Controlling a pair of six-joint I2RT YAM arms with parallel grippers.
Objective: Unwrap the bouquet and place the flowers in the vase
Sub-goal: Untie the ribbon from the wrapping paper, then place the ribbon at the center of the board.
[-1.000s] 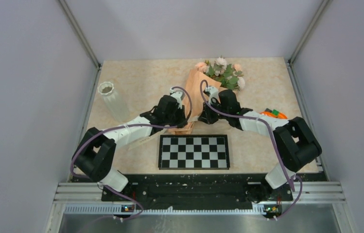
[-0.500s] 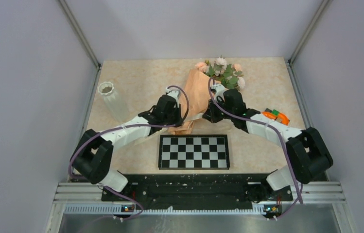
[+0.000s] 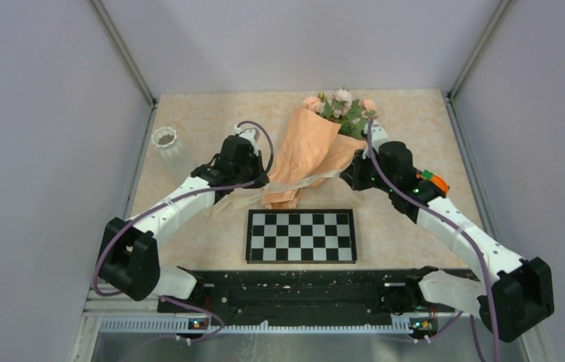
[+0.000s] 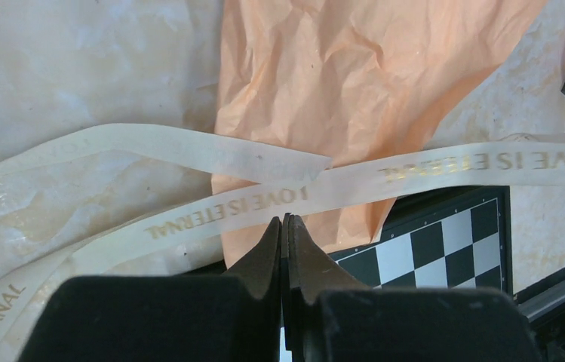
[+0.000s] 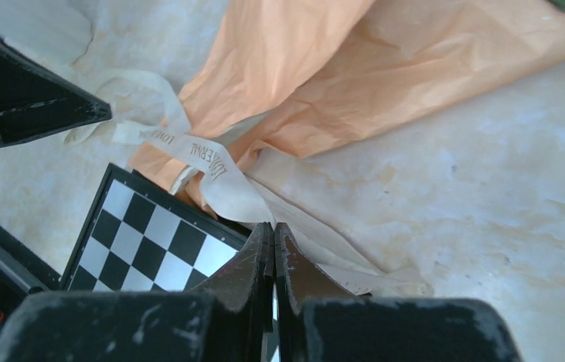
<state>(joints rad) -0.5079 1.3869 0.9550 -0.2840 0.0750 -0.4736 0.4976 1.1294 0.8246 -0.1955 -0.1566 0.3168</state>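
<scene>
The bouquet lies on the table, its peach-orange paper cone pointing toward me. The flowers stick out of its far end. A cream ribbon printed "LOVE IS ETERNAL" stretches across the cone's lower part between both grippers. My left gripper is shut on the ribbon at its tips, just left of the cone. To the right of the cone, my right gripper pinches the ribbon at its tips. The white ribbed vase stands upright at the far left.
A black-and-white checkerboard lies just in front of the cone's tip. An orange and green object sits behind the right arm. The beige marbled table top spreads under the cone. Grey walls close in the table on three sides.
Both grippers closed and moved apart, the left one leftward and the right one rightward. The ribbon is now drawn out in a line between them across the cone.
</scene>
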